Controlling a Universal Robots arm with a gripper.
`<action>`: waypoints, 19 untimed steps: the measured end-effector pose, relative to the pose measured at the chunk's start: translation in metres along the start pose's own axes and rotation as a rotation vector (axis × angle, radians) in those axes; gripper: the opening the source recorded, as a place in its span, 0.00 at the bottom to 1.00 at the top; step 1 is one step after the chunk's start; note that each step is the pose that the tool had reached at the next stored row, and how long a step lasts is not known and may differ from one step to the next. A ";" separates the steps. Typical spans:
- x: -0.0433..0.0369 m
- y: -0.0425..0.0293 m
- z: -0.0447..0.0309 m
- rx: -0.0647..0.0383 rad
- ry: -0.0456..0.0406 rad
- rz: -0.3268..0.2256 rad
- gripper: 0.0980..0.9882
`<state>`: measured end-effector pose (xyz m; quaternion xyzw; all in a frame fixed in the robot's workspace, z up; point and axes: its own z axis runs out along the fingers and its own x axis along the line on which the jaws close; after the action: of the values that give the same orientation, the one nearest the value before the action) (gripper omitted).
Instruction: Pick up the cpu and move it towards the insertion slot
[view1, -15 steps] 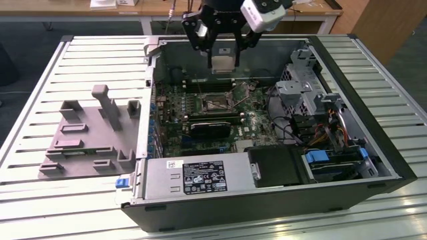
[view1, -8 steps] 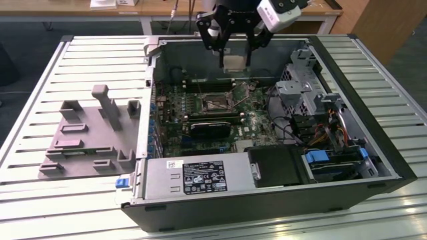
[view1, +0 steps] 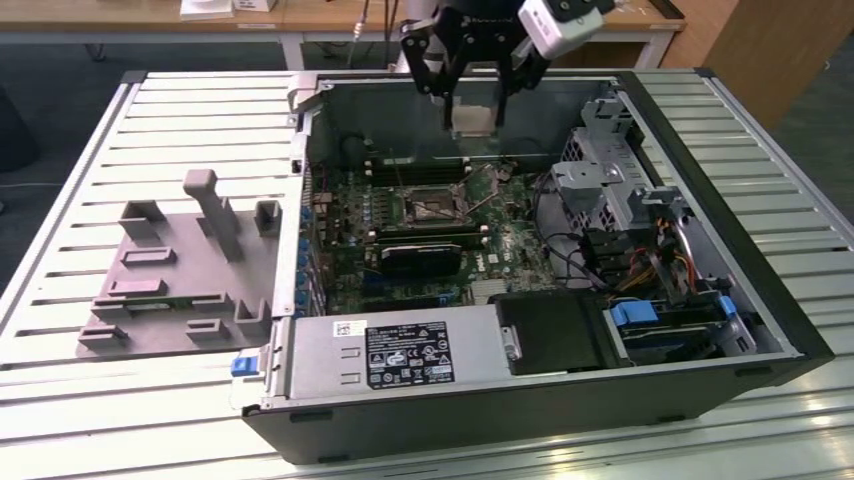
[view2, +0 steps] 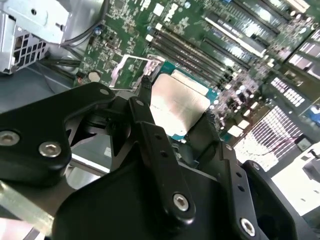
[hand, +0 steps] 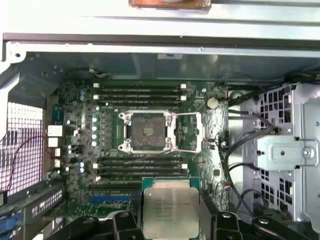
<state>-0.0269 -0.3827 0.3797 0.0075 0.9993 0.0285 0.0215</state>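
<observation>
Fingers (view2: 150, 107) clamped on the cpu (hand: 171, 212), one on each opposite edge, plate looks level. My gripper (view1: 474, 105) hangs over the open case (view1: 747, 300), above the board's far edge. Insertion slot (hand: 146, 131) sits open, lever frame up, at roughly 12 o'clock from the cpu in the first wrist view, well apart.

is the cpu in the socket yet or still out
Out. The cpu is held between the gripper's fingers above the board, and the insertion slot sits bare in the first wrist view.
</observation>
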 end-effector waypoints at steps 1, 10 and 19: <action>-0.0002 0.0027 0.0009 0.000 0.0000 0.000 0.49; -0.0002 0.0271 0.0070 0.000 0.0000 0.000 0.49; 0.0008 0.0493 0.0148 0.000 -0.0029 -0.008 0.49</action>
<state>-0.0264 -0.3327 0.3677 0.0038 0.9993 0.0286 0.0231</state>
